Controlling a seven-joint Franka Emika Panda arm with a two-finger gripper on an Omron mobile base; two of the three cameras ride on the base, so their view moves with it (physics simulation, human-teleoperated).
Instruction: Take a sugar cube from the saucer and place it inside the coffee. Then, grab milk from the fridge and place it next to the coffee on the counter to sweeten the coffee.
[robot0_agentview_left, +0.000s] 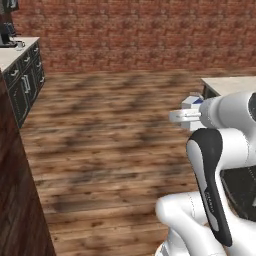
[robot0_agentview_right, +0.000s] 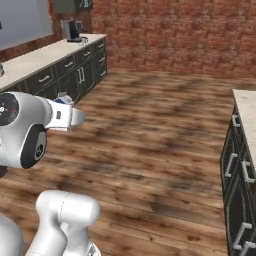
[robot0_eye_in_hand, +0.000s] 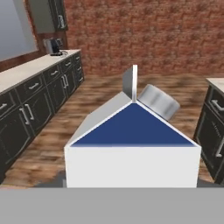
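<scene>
Milk carried in the gripper over the wooden floor.
The gripper (robot0_agentview_left: 186, 111) is clamped on the milk (robot0_eye_in_hand: 131, 146), held in mid-air between the counter (robot0_agentview_right: 35, 59) and another unit; the coffee (robot0_agentview_left: 20, 44) sits far off by the espresso machine (robot0_agentview_right: 72, 30).

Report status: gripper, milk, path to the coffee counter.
Gripper shut on milk, carried above the wood floor. Counter with espresso machine ahead left. Floor between looks open.

text: none legible | milk (robot0_eye_in_hand: 131, 148) carton: plain white and blue, centre of hand view | labels: none
</scene>
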